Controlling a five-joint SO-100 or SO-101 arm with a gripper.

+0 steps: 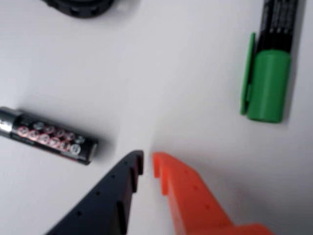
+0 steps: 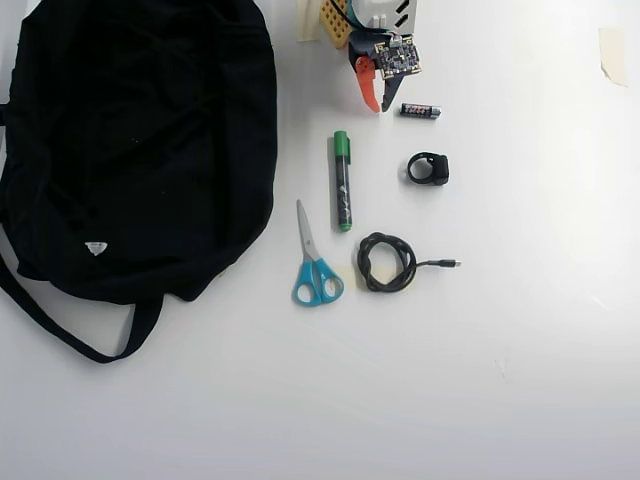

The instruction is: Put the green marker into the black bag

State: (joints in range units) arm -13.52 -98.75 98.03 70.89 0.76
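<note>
The green marker (image 2: 342, 181) lies on the white table, its green cap end toward the arm. In the wrist view only that cap end (image 1: 266, 86) and a bit of dark barrel show, at the upper right. The black bag (image 2: 140, 140) fills the left of the overhead view, with a white triangular label and a long strap. My gripper (image 2: 376, 103) hovers above the table between the marker's cap and a battery. In the wrist view, my gripper (image 1: 147, 160) has its black and orange fingertips almost together, holding nothing.
A battery (image 2: 420, 111) lies just right of the gripper in the overhead view, and at the left in the wrist view (image 1: 49, 136). A black ring-shaped part (image 2: 428, 168), a coiled black cable (image 2: 387, 262) and blue-handled scissors (image 2: 315, 264) lie around the marker.
</note>
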